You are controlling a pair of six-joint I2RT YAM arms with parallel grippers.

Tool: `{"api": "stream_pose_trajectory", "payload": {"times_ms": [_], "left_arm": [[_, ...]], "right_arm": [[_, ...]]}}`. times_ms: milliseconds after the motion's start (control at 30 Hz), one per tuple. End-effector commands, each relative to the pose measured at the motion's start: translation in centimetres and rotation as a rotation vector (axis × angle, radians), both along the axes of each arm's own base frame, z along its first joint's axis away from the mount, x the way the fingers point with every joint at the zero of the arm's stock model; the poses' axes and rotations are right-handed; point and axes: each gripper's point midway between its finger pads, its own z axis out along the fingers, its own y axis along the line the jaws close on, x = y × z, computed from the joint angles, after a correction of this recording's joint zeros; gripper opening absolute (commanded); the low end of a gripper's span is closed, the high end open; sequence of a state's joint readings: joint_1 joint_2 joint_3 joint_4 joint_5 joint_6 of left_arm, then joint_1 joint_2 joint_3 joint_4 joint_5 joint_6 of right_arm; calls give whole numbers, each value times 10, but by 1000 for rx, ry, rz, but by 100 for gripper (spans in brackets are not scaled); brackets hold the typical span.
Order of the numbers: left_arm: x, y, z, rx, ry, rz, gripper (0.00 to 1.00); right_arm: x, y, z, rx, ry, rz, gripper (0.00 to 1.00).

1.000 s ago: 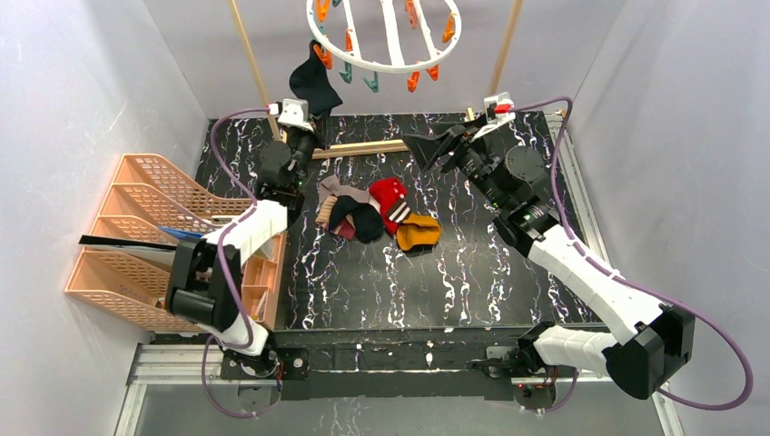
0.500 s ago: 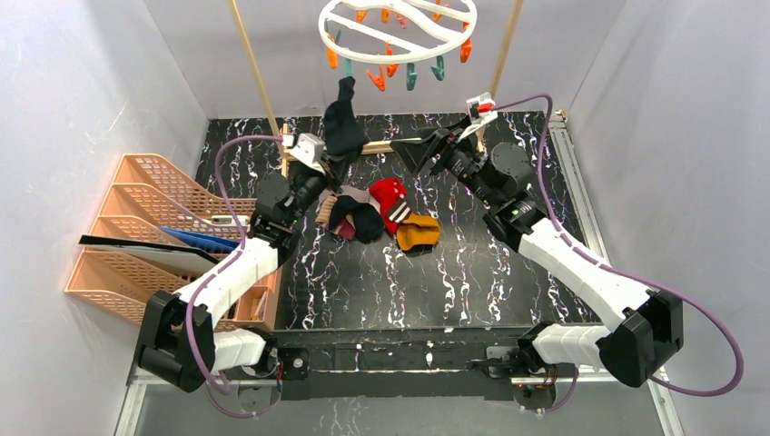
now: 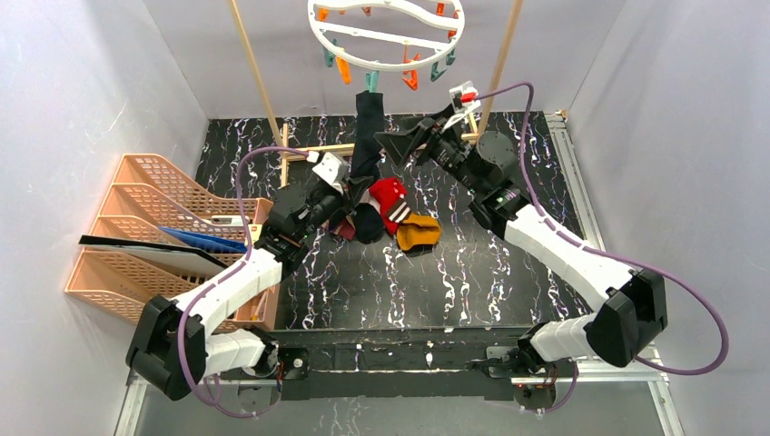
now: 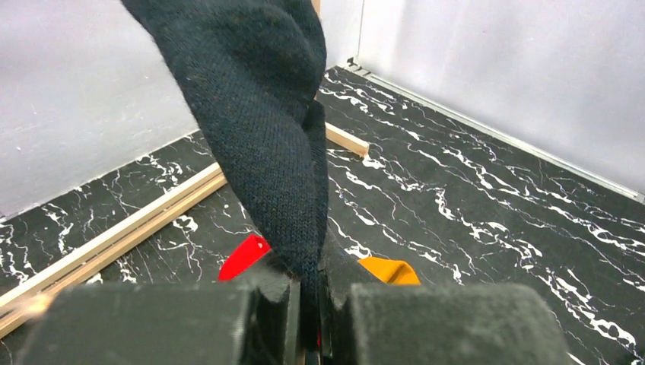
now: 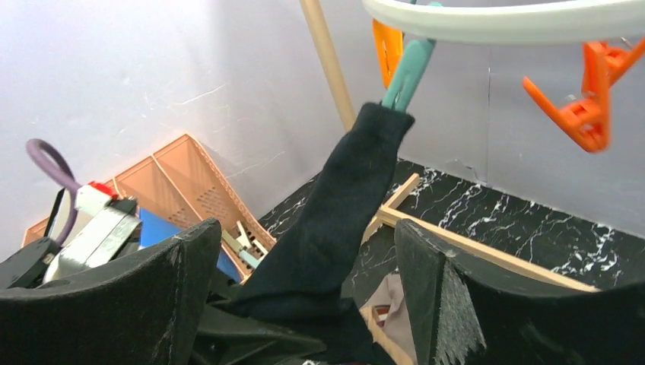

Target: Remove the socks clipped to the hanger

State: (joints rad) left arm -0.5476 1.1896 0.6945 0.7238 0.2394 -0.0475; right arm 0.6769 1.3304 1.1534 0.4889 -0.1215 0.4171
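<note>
The white hanger (image 3: 386, 36) hangs at the top with orange and teal clothespins. One black sock (image 3: 367, 127) stays clipped in a teal clothespin (image 5: 407, 72) and stretches down to my left gripper (image 3: 348, 178), which is shut on its lower end (image 4: 308, 304). My right gripper (image 3: 404, 145) is open just right of this sock. In the right wrist view the black sock (image 5: 342, 213) runs across the gap between its fingers (image 5: 304, 251), touching neither. Loose socks lie in a pile on the table: red (image 3: 389, 195), mustard (image 3: 418, 233) and black (image 3: 366, 222).
Peach file trays (image 3: 154, 236) stand along the left table edge, holding a blue folder. Two slanted wooden rack poles (image 3: 254, 64) (image 3: 504, 45) and a wooden base bar (image 3: 318, 150) frame the hanger. Grey walls close in on both sides.
My left gripper has drawn the black sock's lower end right and nearer, pulling it taut, and the ring has swung and turned. My right gripper has moved left up to the sock.
</note>
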Motion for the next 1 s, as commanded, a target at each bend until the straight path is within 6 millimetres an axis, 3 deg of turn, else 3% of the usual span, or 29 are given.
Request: {"api": "stream_pose_trajectory", "payload": {"times_ms": [0, 100, 267, 633, 967], "left_arm": [[-8, 7, 12, 5, -42, 18, 0], [-8, 8, 8, 14, -36, 24, 0], [-9, 4, 2, 28, -23, 10, 0], [-20, -4, -1, 73, -16, -22, 0], [-32, -18, -11, 112, 11, -71, 0]], "right_arm": [[6, 2, 52, 46, -153, -22, 92], [16, 5, 65, 50, -169, -46, 92], [30, 8, 66, 24, -193, -82, 92], [55, -2, 30, 105, -83, 89, 92], [52, 19, 12, 166, -31, 248, 91]]}}
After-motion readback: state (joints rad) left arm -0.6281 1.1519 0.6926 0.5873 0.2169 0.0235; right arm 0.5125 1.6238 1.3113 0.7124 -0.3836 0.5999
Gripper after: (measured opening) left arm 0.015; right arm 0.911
